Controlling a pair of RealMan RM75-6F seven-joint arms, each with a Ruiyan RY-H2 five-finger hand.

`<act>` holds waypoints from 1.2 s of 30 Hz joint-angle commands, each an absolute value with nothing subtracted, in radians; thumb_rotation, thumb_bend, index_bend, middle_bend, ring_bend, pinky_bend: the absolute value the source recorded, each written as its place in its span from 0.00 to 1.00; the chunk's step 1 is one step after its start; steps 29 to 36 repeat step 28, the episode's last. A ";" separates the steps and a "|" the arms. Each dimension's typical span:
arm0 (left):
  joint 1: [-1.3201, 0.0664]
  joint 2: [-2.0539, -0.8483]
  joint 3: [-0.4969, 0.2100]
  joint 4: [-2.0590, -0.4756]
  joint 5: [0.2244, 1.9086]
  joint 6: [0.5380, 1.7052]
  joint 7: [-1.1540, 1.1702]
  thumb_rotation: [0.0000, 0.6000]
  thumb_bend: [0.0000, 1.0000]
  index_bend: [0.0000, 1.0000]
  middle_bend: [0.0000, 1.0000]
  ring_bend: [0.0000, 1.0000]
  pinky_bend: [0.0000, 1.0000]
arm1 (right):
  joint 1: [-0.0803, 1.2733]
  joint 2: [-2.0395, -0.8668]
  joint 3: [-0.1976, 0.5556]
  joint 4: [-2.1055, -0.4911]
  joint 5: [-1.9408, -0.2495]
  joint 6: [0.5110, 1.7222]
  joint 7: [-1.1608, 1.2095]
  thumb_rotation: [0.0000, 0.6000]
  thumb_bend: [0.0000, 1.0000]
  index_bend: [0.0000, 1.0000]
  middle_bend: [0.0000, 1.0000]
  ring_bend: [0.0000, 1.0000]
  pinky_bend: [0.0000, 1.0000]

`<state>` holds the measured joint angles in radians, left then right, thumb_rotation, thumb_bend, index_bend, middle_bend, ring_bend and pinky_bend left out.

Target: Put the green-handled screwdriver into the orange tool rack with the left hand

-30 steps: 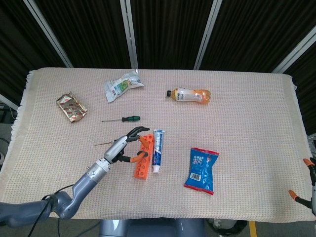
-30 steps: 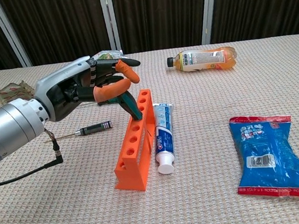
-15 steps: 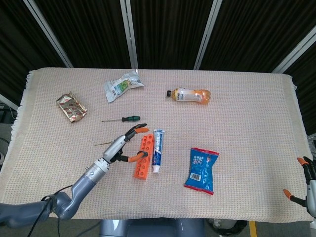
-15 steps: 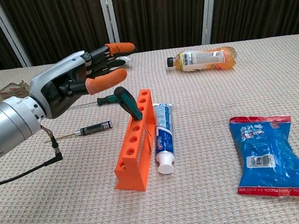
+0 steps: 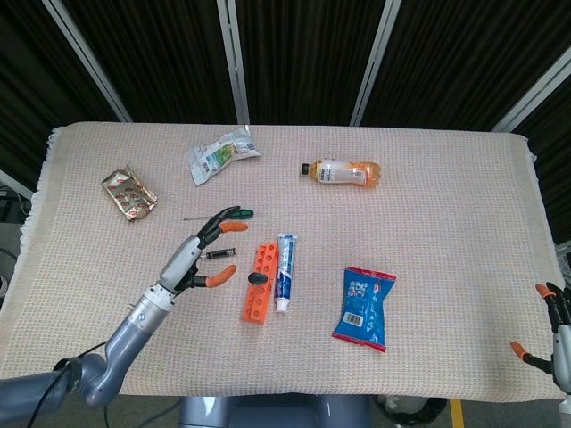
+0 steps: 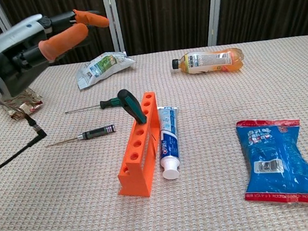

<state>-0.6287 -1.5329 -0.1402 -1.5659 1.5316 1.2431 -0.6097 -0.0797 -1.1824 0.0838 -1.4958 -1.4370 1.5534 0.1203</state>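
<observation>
The orange tool rack (image 5: 255, 294) (image 6: 138, 147) lies mid-table. A green-handled screwdriver (image 6: 132, 105) stands tilted in one of its holes, the dark handle (image 5: 258, 278) sticking up. My left hand (image 5: 198, 255) (image 6: 25, 45) hovers to the left of the rack with fingers spread, holding nothing and clear of the handle. A second green-handled screwdriver (image 5: 239, 214) (image 6: 95, 105) lies flat on the cloth behind the hand. My right hand (image 5: 555, 334) shows only at the lower right frame edge, fingers apart and empty.
A small black-handled screwdriver (image 5: 220, 254) (image 6: 90, 134) lies left of the rack. A toothpaste tube (image 5: 285, 270) (image 6: 168, 139) touches its right side. A blue snack bag (image 5: 364, 308), an orange drink bottle (image 5: 343, 171), a silver pouch (image 5: 221, 153) and a gold wrapper (image 5: 129, 194) lie around.
My left hand let go of the green-handled screwdriver, opened, and drew back up and to the left. The screwdriver stays leaning in the rack.
</observation>
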 commanded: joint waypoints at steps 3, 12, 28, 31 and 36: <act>-0.496 -1.379 -0.125 -1.767 1.442 1.372 -0.170 0.60 0.38 0.36 0.06 0.00 0.00 | -0.067 -1.175 0.087 -1.509 -1.443 1.544 0.103 1.00 0.00 0.13 0.09 0.00 0.01; -0.335 -1.289 -0.040 -1.782 1.442 1.525 0.024 0.63 0.38 0.38 0.07 0.00 0.00 | -0.028 -1.177 0.093 -1.524 -1.462 1.516 0.062 1.00 0.00 0.13 0.09 0.00 0.01; -0.122 -1.254 0.095 -1.673 1.488 1.631 0.028 0.66 0.38 0.36 0.06 0.00 0.00 | 0.020 -1.205 0.091 -1.551 -1.492 1.494 -0.011 1.00 0.00 0.10 0.03 0.00 0.00; -0.122 -1.254 0.095 -1.673 1.488 1.631 0.028 0.66 0.38 0.36 0.06 0.00 0.00 | 0.020 -1.205 0.091 -1.551 -1.492 1.494 -0.011 1.00 0.00 0.10 0.03 0.00 0.00; -0.122 -1.254 0.095 -1.673 1.488 1.631 0.028 0.66 0.38 0.36 0.06 0.00 0.00 | 0.020 -1.205 0.091 -1.551 -1.492 1.494 -0.011 1.00 0.00 0.10 0.03 0.00 0.00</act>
